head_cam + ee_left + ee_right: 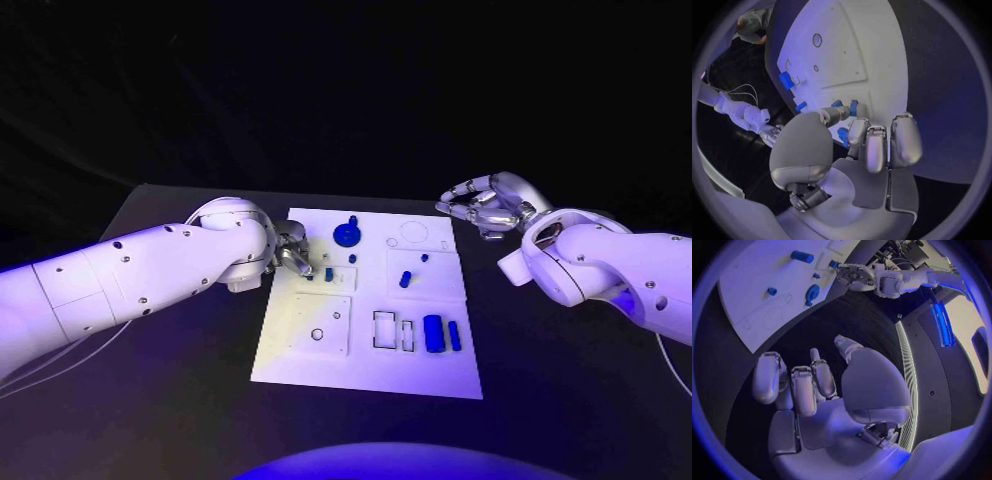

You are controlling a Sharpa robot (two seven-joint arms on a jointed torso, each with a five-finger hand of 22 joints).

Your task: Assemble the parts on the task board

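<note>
We see the flat white rectangular task board (pixel 310 365) lying in the middle of the black table (pixel 562 400), with small blue plastic parts on it: a round blue knob-like piece (pixel 346 235) near its far edge, a blue cylinder (pixel 434 327) lying among the cut-outs on its right side, and smaller blue pieces between them. The left silver hand (pixel 290 250) reaches over the board's left edge with its fingertips (pixel 856 131) down among small blue pieces (pixel 853 107), though we cannot tell whether it grips one. The right silver hand (pixel 488 207) hovers above the table just beyond the board's far right corner, its fingers loosely curled and holding nothing.
</note>
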